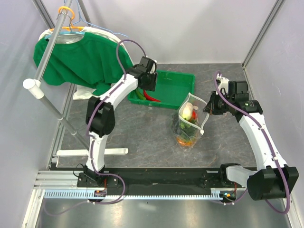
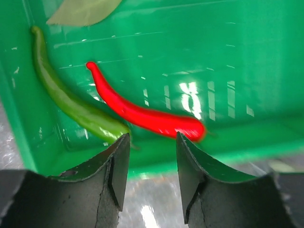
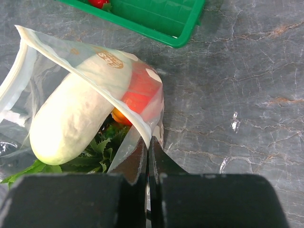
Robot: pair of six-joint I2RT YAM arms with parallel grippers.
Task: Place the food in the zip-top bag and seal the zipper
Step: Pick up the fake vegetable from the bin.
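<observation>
The clear zip-top bag (image 1: 190, 121) stands open mid-table, holding the white oblong vegetable (image 3: 76, 118), red tomato (image 3: 140, 92) and jagged green leaves (image 3: 102, 147). My right gripper (image 3: 148, 142) is shut on the bag's mouth edge, on the zip strip (image 3: 135, 122), and holds it up; in the top view this gripper (image 1: 208, 108) is at the bag's right side. My left gripper (image 2: 153, 142) is open and empty, hovering over the near rim of the green tray (image 2: 237, 47). The red chili (image 2: 147, 114) and a long green pepper (image 2: 71, 102) lie in the tray just beyond its fingertips. I cannot make out the slider.
The green tray (image 1: 175, 85) sits behind the bag, and a pale leaf-like piece (image 2: 80, 9) lies at its far side. A green shirt (image 1: 80, 57) hangs on a metal rack (image 1: 47, 52) at the back left. Grey walls close in both sides.
</observation>
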